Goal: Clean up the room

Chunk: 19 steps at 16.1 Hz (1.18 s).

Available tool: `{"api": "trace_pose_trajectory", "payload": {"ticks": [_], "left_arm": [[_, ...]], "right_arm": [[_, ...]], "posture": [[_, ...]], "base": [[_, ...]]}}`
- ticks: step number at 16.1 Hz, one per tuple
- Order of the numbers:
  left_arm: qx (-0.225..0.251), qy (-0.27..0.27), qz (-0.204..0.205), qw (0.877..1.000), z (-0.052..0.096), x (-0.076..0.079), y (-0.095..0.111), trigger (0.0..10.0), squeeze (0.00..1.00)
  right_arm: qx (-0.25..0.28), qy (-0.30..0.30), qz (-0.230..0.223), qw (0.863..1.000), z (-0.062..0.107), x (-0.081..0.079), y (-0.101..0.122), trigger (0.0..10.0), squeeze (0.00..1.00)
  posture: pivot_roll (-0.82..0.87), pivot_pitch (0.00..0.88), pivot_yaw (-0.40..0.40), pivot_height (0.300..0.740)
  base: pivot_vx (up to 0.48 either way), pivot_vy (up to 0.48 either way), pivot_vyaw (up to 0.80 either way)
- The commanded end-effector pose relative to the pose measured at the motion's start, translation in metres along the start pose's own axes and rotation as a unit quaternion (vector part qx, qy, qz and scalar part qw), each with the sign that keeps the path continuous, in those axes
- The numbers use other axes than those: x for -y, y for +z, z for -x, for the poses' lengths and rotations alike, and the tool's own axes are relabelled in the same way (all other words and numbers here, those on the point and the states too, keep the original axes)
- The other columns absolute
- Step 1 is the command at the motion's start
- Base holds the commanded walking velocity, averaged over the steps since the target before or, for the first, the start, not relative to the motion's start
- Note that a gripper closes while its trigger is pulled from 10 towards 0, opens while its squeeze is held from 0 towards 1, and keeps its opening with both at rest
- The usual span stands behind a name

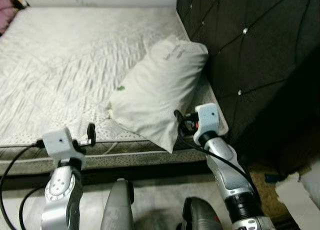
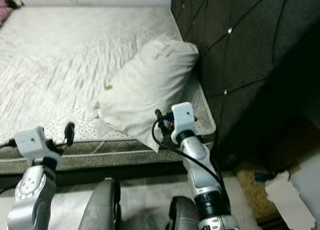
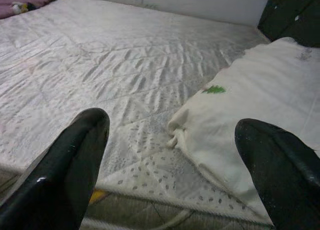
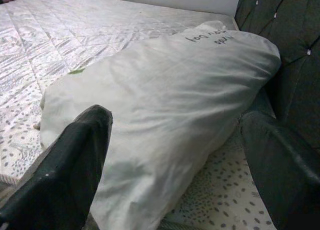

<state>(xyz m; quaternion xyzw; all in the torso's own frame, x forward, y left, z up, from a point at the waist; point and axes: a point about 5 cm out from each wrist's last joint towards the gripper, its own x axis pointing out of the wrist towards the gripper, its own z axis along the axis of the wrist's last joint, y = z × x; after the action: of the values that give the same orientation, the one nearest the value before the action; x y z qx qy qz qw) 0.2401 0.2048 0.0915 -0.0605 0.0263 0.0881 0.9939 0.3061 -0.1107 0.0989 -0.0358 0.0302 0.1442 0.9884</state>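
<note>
Left gripper [image 1: 90,133] is raised at the near edge of the bed [image 1: 60,65], fingers spread wide and holding nothing, aimed across the bare quilted mattress. A white pillow [image 1: 157,92] lies on the bed's right end, resting against the dark tufted headboard [image 1: 250,55], with one corner overhanging the near edge. Right gripper [image 1: 178,121] sits just beside that overhanging corner, fingers spread on either side of the pillow's end, not closed on it. A purple cloth [image 1: 6,15] lies at the far left corner.
</note>
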Motion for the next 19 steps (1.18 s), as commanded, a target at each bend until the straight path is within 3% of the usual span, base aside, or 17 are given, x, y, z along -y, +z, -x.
{"api": "trace_pose_trajectory", "payload": {"ticks": [1, 8, 11, 19], "left_arm": [[0.005, 0.005, -0.007, 1.000, -0.001, -0.001, 0.003, 10.0, 0.00], [0.009, 0.005, -0.005, 1.000, -0.006, 0.001, 0.005, 10.0, 0.00], [0.012, 0.001, -0.003, 1.000, -0.008, 0.003, 0.005, 10.0, 0.00], [0.022, -0.010, 0.002, 1.000, -0.012, 0.007, 0.008, 10.0, 0.00]], "right_arm": [[0.006, 0.010, 0.001, 1.000, -0.002, -0.001, 0.003, 10.0, 0.00], [0.007, 0.014, 0.000, 1.000, -0.004, -0.002, 0.004, 10.0, 0.00], [0.000, 0.017, 0.001, 1.000, -0.006, -0.003, 0.002, 10.0, 0.00], [0.006, 0.022, 0.011, 1.000, -0.009, -0.004, 0.004, 10.0, 0.00]], "posture": [[0.09, 0.098, -0.010, 0.645], [0.08, 0.106, -0.005, 0.570], [0.08, 0.099, -0.005, 0.570], [0.08, 0.084, -0.006, 0.570]], "base": [[0.000, 0.000, 0.00], [0.000, 0.000, 0.00], [0.000, 0.000, 0.00], [0.398, 0.000, 0.00]]}}
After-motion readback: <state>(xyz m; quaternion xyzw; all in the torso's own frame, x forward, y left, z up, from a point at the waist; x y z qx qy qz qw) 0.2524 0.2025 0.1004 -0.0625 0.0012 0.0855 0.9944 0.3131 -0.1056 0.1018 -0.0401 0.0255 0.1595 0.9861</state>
